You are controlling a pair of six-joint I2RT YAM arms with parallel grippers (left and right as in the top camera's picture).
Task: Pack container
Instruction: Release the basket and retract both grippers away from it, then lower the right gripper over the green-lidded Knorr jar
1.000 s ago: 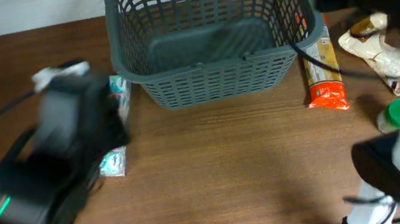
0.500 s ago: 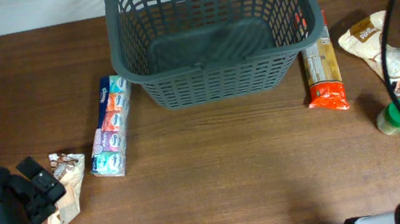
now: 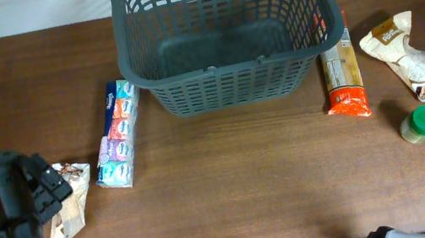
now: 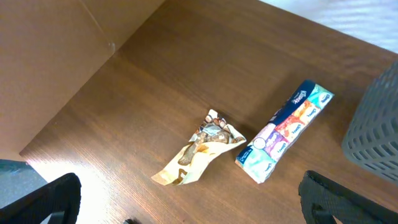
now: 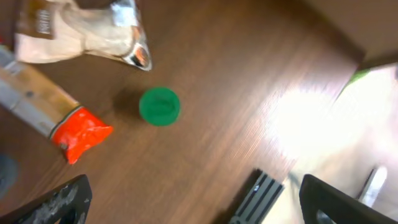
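text: none legible | tissue pack (image 4: 283,134) print: too small

There was one dark grey basket (image 3: 233,86). Left of the basket lay one tissue multipack (image 3: 116,136) and one crumpled snack wrapper (image 3: 69,212). Right of the basket were one pasta packet (image 3: 342,73), one pale bag (image 3: 400,51) and one green-lidded jar (image 3: 421,123). Five loose items in all.
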